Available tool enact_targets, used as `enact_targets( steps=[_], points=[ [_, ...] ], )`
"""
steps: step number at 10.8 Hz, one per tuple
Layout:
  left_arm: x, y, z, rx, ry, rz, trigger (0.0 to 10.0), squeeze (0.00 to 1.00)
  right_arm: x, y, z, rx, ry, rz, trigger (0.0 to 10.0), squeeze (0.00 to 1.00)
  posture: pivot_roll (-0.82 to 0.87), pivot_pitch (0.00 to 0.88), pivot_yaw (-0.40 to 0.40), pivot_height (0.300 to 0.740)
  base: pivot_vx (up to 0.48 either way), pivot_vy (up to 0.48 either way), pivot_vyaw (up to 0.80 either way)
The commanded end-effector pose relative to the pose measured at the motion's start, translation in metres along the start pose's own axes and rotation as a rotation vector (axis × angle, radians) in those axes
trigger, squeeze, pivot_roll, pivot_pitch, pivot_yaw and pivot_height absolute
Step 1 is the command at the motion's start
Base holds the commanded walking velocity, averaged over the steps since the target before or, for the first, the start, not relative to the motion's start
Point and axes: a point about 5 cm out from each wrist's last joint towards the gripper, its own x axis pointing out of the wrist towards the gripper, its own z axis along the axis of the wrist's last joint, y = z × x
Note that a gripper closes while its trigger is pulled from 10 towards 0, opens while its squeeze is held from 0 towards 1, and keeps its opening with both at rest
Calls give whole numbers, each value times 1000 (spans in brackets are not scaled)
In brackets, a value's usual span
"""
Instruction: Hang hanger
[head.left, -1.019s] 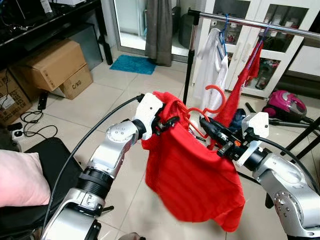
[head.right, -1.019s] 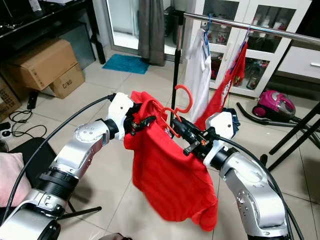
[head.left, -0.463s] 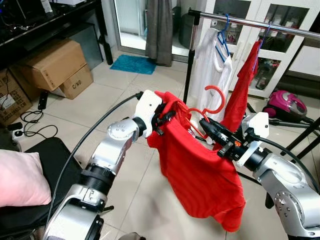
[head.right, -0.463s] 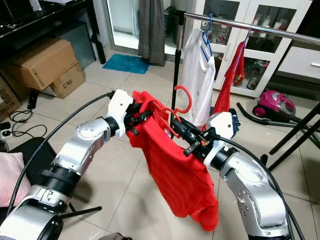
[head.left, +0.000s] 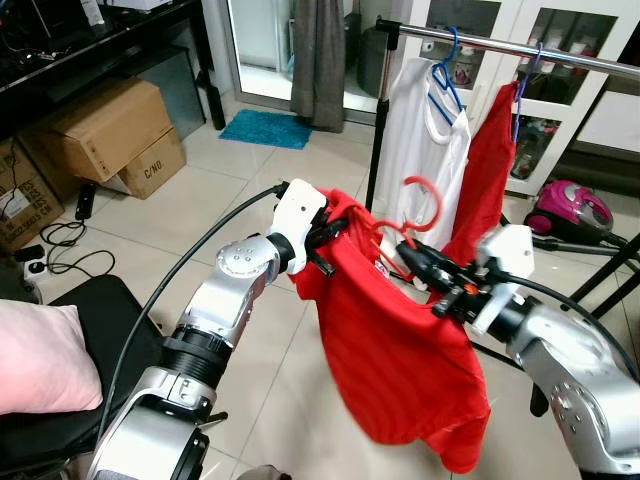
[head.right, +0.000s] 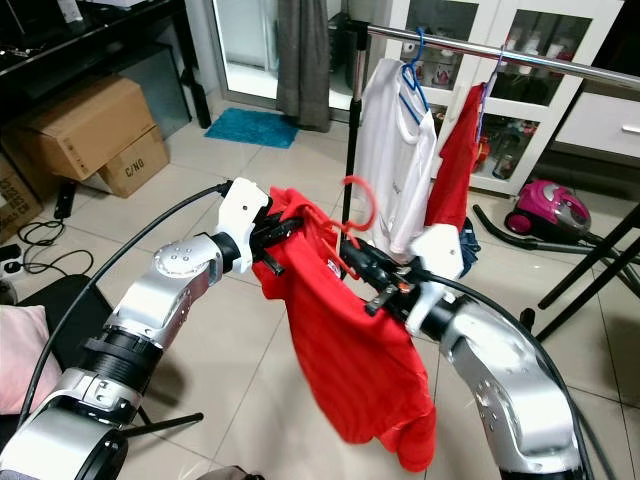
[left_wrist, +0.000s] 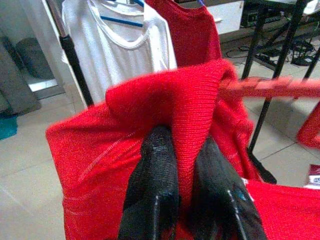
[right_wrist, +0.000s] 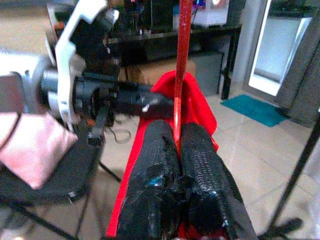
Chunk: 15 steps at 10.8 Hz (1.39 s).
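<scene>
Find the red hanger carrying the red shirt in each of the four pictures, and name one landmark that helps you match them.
Left eye view: red hanger, hook rising at centre, just above the right hand.
Right eye view: hook at centre, in front of the white shirt.
Left wrist view: a blurred red bar beside the red shirt.
Right wrist view: a thin red rod standing up from the fingers.
Shared landmark: the red shirt.
</scene>
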Motion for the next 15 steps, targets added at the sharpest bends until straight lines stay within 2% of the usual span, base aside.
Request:
enact_targets(
  steps=[1, 3, 5, 7, 9, 11, 13, 14, 15],
  points=[
    [2, 2, 18, 31, -45, -7, 0, 0, 3, 4, 9, -43, -10, 22, 0, 0, -65, 0, 44, 740, 0, 0, 0],
    [1, 3, 21, 50, -35, -9, 0, 0, 4, 3, 9, -83, 29, 19, 0, 0, -64, 0, 46, 740, 0, 0, 0],
    [-2, 6, 20, 89, 26, 6, 0, 0, 7, 0, 9, -137, 79, 0, 0, 0, -63, 0, 49, 740, 0, 0, 0],
    [-7, 2, 27, 117, 61, -65, 0, 0, 8, -2, 5, -194, 174, 0, 0, 0, -60, 0, 49, 740, 0, 0, 0],
    [-8, -4, 27, 132, 74, -107, 0, 0, 11, 0, 1, -201, 246, 33, 0, 0, -61, 0, 51, 740, 0, 0, 0],
    [-8, -12, 25, 117, 88, -167, 0, 0, 18, 1, 3, -211, 248, 33, 0, 0, -67, 0, 54, 740, 0, 0, 0],
    [-9, -11, 23, 125, 93, -135, 0, 0, 23, 3, 8, -210, 235, 45, 0, 0, -69, 0, 54, 740, 0, 0, 0],
    [-10, -9, 30, 139, 70, -124, 0, 0, 23, 5, 2, -233, 300, 76, 0, 0, -67, 0, 50, 740, 0, 0, 0],
    [-13, -3, 36, 161, 67, -114, 0, 0, 19, 8, -12, -299, 421, 132, 0, 0, -65, 0, 49, 740, 0, 0, 0]
  ],
)
